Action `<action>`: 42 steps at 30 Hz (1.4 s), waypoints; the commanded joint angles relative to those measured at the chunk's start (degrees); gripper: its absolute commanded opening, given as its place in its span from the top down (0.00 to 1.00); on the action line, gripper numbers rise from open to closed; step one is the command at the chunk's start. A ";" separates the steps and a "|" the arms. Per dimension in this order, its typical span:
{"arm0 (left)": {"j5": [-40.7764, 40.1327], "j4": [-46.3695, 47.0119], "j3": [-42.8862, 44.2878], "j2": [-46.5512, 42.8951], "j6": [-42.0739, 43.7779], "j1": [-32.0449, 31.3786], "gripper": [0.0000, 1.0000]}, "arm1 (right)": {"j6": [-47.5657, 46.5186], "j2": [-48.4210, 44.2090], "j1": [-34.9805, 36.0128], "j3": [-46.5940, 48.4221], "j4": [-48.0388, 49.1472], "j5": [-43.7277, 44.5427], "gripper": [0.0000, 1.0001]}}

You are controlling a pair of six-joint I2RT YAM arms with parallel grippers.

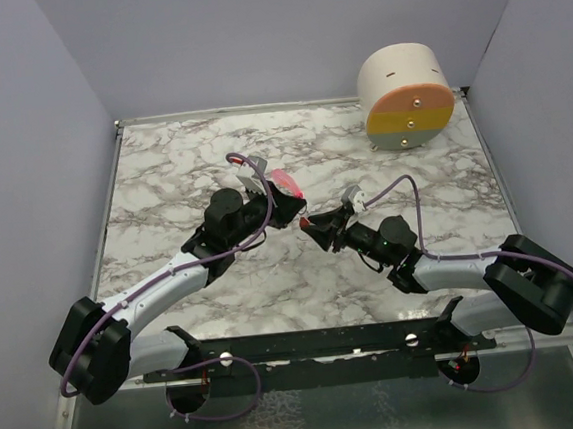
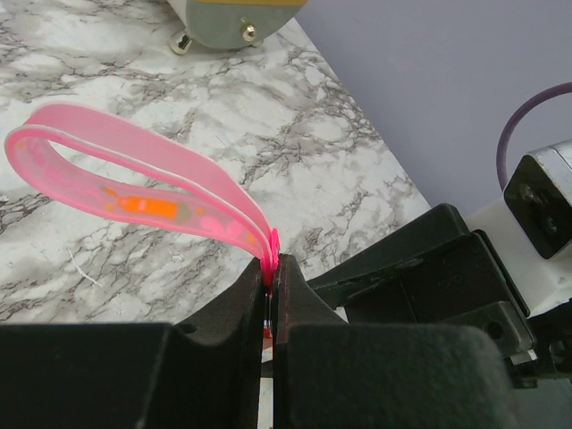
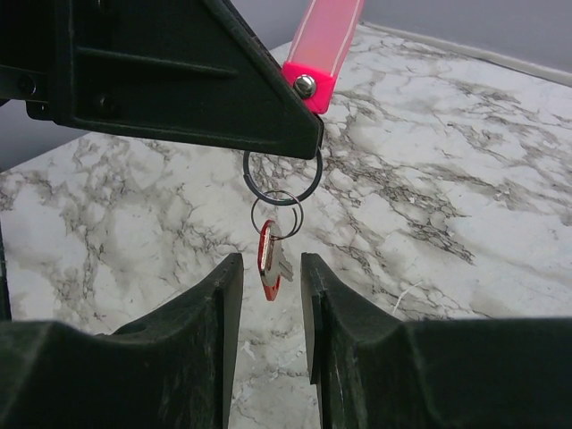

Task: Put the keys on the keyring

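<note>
1. The left gripper is held raised over the middle of the marble table, its jaws pressed tight on the near end of the pink strap. The strap's loop stands up and away to the far left.
2. The keyring hangs below that clamped end, just right of the left gripper and clear of the table. A small ring is linked into it, and the red-headed key dangles from the small ring.
3. The right gripper is set just beside the left one. Its jaws are parted narrowly, one on either side of the key, and no contact can be made out, so nothing is held.
4. A round drum is left at the far right, well apart from both arms.
5. The step in hand is judged to be the last one. The key appears to be on the ring already, though it cannot be told whether it is fully wound onto the coil.
6. If so, the next move calls for either a light pinch on the key to check it, or a straight retreat without snagging it.
7. The rings and key are shown best in the right wrist view. The pinch on the strap is shown best in the left wrist view, and the arms' layout only from above.
</note>
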 commanded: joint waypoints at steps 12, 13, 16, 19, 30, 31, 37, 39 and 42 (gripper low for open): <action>1.40 0.58 0.21 -0.53 -0.49 -1.08 1.00 | -2.88 0.17 0.01 0.46 4.30 4.67 0.87; 1.42 0.58 0.18 -0.59 -0.42 -1.07 1.00 | -3.05 -0.13 0.03 0.17 4.32 5.14 0.88; 1.10 0.59 -0.07 -1.08 -0.25 -1.09 1.00 | -3.91 -1.41 0.03 -0.23 3.04 6.44 0.89; 1.16 0.52 -0.03 -1.14 -0.12 -1.09 1.00 | -4.79 -2.73 0.03 -0.26 1.34 7.47 0.90; 4.17 0.14 -0.04 -0.44 -0.46 -1.09 1.00 | -9.88 -3.25 0.03 0.59 0.35 10.70 0.90; 4.41 0.12 -0.03 -0.36 -0.47 -1.10 1.00 | -10.36 -3.11 0.03 0.74 0.42 10.87 0.90; 5.78 0.05 0.43 0.57 -0.38 -1.07 1.00 | -12.65 -2.76 0.03 0.39 1.80 12.63 0.90; 6.84 0.05 0.80 1.52 -0.45 -1.09 1.00 | -13.22 -2.92 -0.01 -0.01 2.65 13.13 0.90; 7.42 0.05 1.01 2.25 -0.47 -1.09 1.00 | -13.46 -3.43 -0.01 -0.52 3.44 13.73 0.90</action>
